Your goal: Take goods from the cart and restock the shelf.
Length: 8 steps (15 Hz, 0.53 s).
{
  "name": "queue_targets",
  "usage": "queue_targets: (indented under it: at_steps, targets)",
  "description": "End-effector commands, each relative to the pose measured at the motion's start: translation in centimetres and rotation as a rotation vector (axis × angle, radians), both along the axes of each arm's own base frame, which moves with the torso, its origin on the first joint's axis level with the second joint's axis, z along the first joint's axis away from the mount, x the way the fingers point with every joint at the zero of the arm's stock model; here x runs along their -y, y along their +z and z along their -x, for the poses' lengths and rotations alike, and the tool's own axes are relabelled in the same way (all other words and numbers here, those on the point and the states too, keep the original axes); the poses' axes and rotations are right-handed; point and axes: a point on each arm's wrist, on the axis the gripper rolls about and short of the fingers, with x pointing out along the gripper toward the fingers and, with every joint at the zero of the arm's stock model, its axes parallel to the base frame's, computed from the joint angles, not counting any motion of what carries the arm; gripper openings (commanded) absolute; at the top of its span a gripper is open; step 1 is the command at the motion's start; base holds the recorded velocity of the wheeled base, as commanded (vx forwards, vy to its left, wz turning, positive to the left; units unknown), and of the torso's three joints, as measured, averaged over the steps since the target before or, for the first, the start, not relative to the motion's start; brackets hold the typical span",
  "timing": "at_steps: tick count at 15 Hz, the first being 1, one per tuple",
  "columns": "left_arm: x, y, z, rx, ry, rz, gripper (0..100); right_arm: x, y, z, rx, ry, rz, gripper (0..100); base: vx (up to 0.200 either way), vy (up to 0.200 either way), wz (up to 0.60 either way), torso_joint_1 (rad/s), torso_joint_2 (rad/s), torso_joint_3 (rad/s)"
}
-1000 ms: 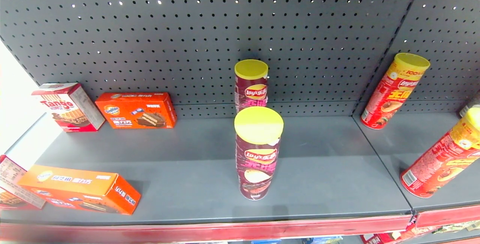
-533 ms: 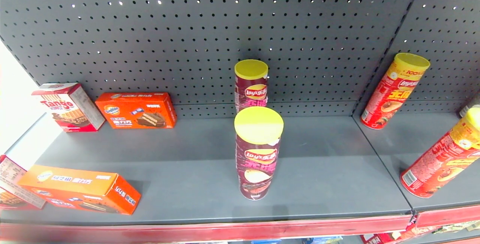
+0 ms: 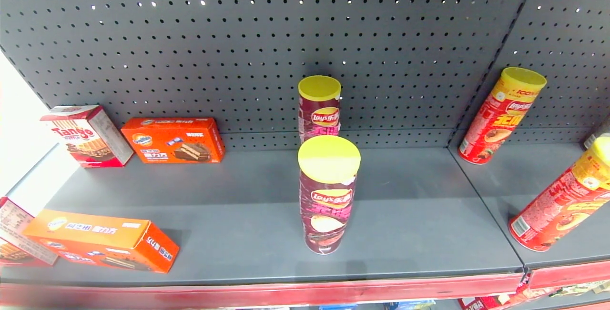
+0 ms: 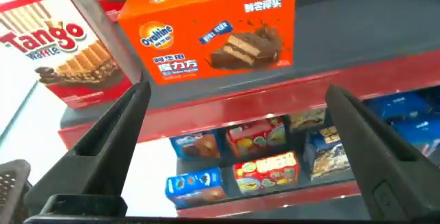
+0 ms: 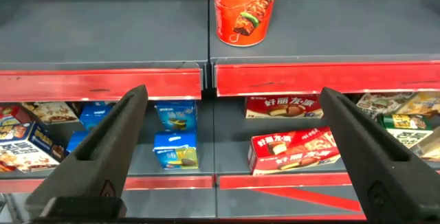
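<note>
The grey shelf [image 3: 228, 215] holds two maroon chip cans with yellow lids, one at the front [image 3: 328, 195] and one at the back [image 3: 319, 108], both upright. My left gripper [image 4: 237, 92] is open with nothing in it, in front of the shelf's red edge [image 4: 206, 110], below an orange wafer box [image 4: 210, 31] and a Tango box [image 4: 58, 49]. My right gripper [image 5: 234, 92] is open and empty too, facing the red shelf edge [image 5: 275, 78] beneath a red chip can [image 5: 240, 7].
Orange boxes [image 3: 174, 139] [image 3: 102, 245] and a Tango box [image 3: 86, 135] sit on the shelf's left. Red cans [image 3: 503, 115] [image 3: 562, 200] stand in the bay to the right. Lower shelves carry small packs [image 4: 261, 169] [image 5: 292, 148]. Bare shelf lies either side of the maroon cans.
</note>
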Motion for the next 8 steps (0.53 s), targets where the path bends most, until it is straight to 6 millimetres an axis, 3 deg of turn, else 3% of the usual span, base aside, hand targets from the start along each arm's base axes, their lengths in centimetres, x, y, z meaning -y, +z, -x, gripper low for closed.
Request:
queue_targets:
  at_steps: [1,5,8]
  targets:
    - [0.0,-0.45,0.02,-0.05,-0.005,0.04,100,0.0,0.01,-0.01,-0.001,-0.001,0.0,100,0.0,0.0,0.0,0.0,0.0,0.0]
    - [0.03,-0.38,-0.02,-0.034,-0.016,0.013,100,0.0,0.01,-0.01,-0.001,-0.001,0.0,100,0.0,0.0,0.0,0.0,0.0,0.0]
    - [0.02,-0.38,0.0,-0.04,-0.012,0.102,100,0.0,0.01,-0.01,-0.001,-0.001,0.0,100,0.0,0.0,0.0,0.0,0.0,0.0]
